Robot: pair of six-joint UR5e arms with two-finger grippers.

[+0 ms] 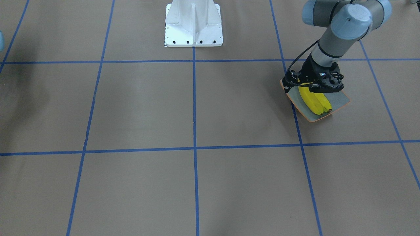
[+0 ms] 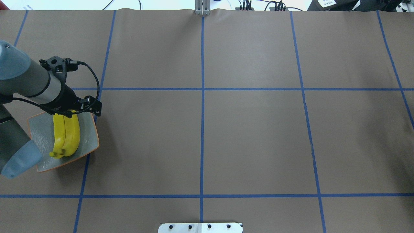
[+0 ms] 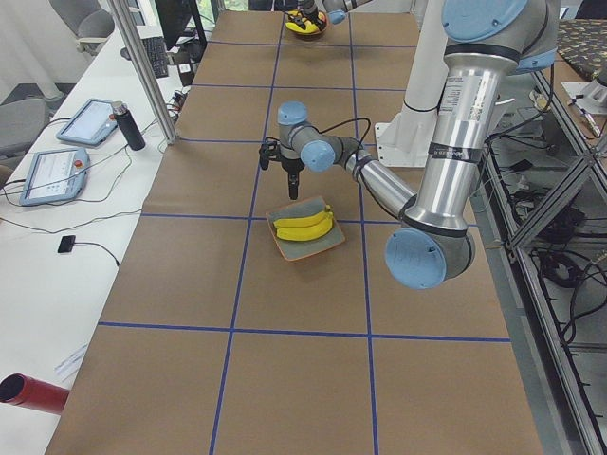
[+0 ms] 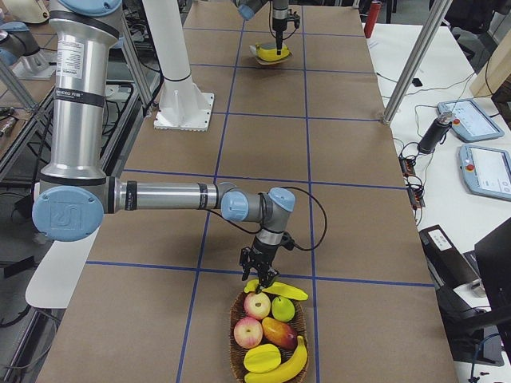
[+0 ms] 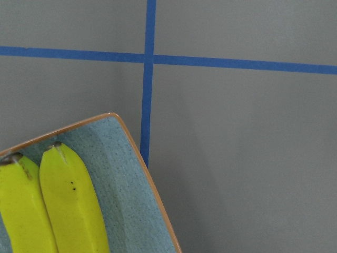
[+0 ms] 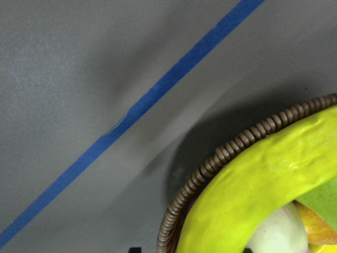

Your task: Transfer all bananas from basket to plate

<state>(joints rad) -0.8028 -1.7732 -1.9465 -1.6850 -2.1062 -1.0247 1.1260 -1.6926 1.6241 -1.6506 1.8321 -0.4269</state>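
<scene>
The right gripper (image 4: 262, 278) hangs over the basket (image 4: 233, 345), and the banana (image 4: 287, 291) it would take next lies directly under it, resting along the rim on the side of the basket nearest the gripper. Its long axis runs crosswise under the fingers, out toward the operators' side of the table. The gripper stands over the end nearer the robot rather than over the middle, so a short shift along the fruit before descending looks wise. The right wrist view shows that banana lying slantwise along the woven rim, which suggests the jaws may need a turn to close across its narrow width. The right gripper's jaws stand apart. A second banana (image 4: 289, 363) curls along the part of the basket farthest from the gripper, beyond the apples. The left gripper (image 3: 294, 192) is well apart from all this, poised just above the stem ends of two bananas (image 2: 66, 134) lying side by side on the plate (image 2: 88, 137); it holds nothing, and its jaws stand wide open. The right arm is plainly the nearer one for the basket.
</scene>
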